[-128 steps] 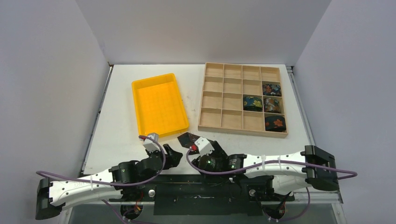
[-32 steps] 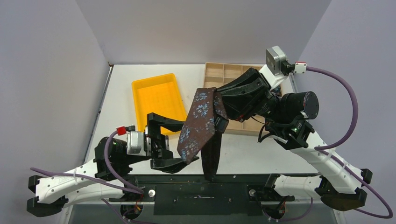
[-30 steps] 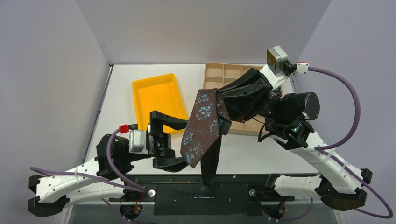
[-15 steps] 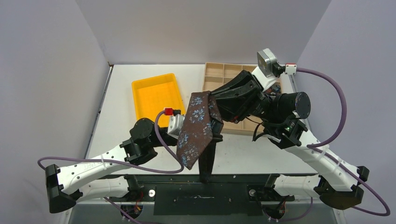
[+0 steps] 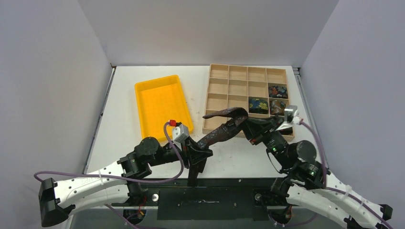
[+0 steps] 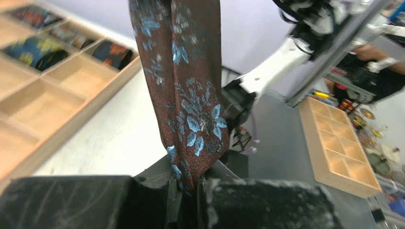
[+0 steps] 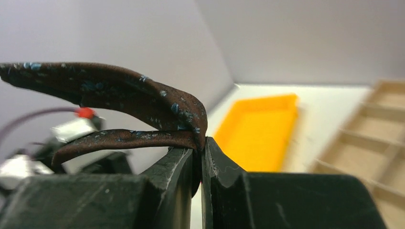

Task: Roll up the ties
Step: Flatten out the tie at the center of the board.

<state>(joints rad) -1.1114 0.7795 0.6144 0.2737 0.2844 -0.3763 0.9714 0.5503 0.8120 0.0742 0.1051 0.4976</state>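
A brown tie with blue flowers (image 5: 220,132) is held above the table's front, stretched between both grippers. My left gripper (image 5: 198,152) is shut on its lower wide end, and the tie (image 6: 187,86) rises from the jaws in the left wrist view. My right gripper (image 5: 244,126) is shut on a fold of the tie (image 7: 124,90), with a loop arching leftward above the fingers. A dark tail (image 5: 193,172) hangs toward the front edge. Rolled ties (image 5: 258,104) fill cells at the right of the wooden tray (image 5: 228,88).
A yellow bin (image 5: 162,104) stands on the table left of the wooden tray. The yellow bin (image 7: 258,129) and the wooden tray (image 7: 377,143) lie beyond the right fingers. Both forearms reach in above the table's near edge.
My right arm has risen from low near the front, bringing the tie up. My left gripper swung in and shut on the tie's wide end.
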